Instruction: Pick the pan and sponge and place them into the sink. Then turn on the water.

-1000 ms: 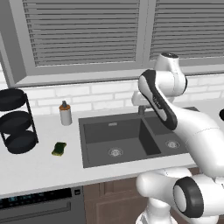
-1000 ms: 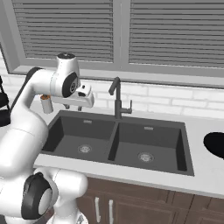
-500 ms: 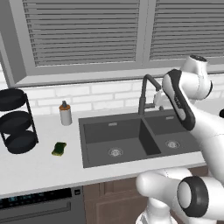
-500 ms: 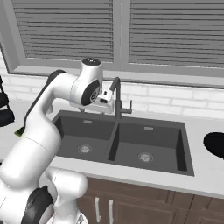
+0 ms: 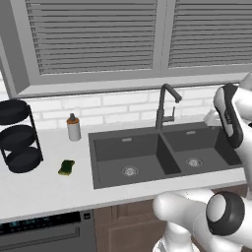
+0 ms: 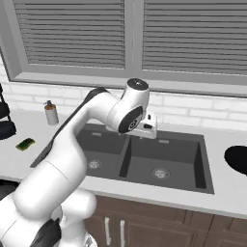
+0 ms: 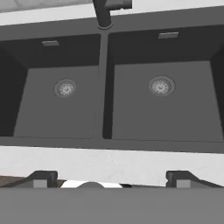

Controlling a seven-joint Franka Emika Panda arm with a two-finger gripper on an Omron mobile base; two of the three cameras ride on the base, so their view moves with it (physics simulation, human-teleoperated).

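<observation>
The two fingertips [image 7: 43,178] stood far apart at the bottom of the hand view, released, with nothing between them, so the gripper [image 7: 111,179] was empty. It hung over the near counter edge in front of the sink [image 7: 105,33] and looked down and forward into both basins, each with its round metal drain [image 7: 65,88]. The base of the faucet [image 7: 103,15] rose behind the divider between the basins. From the right base view the hand [image 6: 144,126] hovered above the middle of the sink, on the end of an arm that climbed from the lower left, bent at a raised elbow and reached forward over the left basin. In the left base view the forearm [image 5: 229,115] stood upright beside the sink's right end. The sponge [image 5: 66,168] lay on the counter [image 5: 44,189] left of the sink, near its front left corner and apart from it. A soap bottle [image 5: 73,128] stood behind the sponge, near the sink's back left corner, and a black tiered rack [image 5: 17,138] stood farther left. The pan [image 6: 237,158] lay on the counter well right of the sink, partly cut off by the picture's edge; its handle could not be seen.
</observation>
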